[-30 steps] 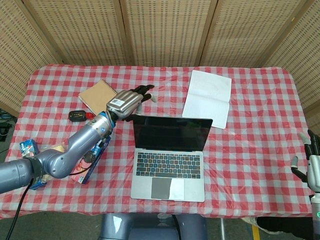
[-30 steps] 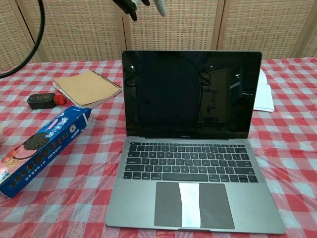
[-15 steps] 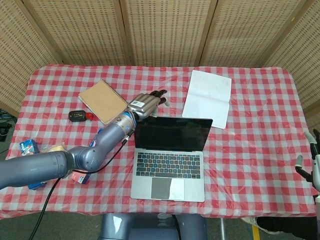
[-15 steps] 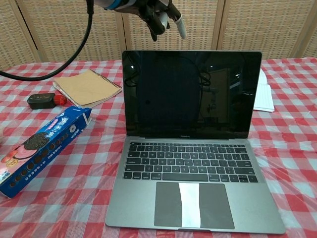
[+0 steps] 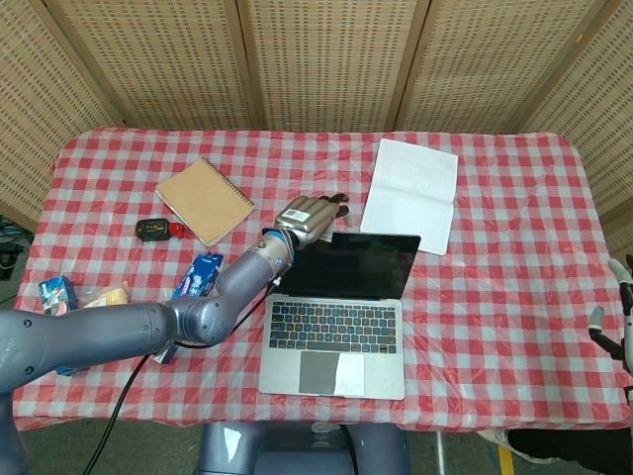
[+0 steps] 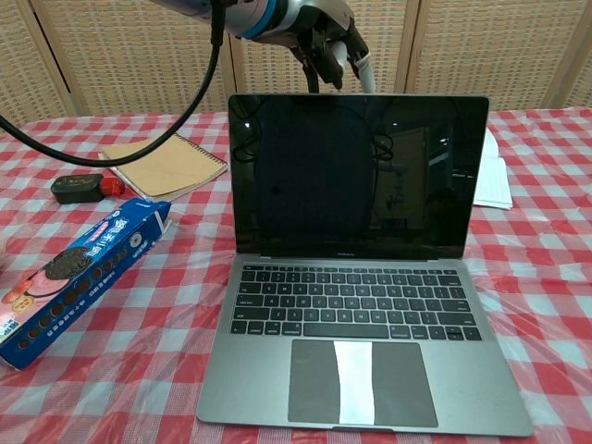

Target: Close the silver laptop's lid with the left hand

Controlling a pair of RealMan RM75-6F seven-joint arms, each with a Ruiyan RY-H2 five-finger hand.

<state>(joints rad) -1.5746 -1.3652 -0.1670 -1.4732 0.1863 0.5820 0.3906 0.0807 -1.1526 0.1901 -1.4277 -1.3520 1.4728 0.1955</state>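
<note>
Fingers of the left hand [image 6: 333,42], empty and loosely apart at top centre, should hook behind the silver laptop's lid [image 6: 358,174] and press forward evenly.

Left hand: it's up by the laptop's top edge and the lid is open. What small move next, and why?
Probably bring the left hand down and forward so its fingers hook the top edge of the silver laptop's lid. The lid stands upright and fully open, and in the chest view the fingers hang just above and behind that edge; contact isn't clear. Once touching, a gentle forward push should start it closing.
</note>
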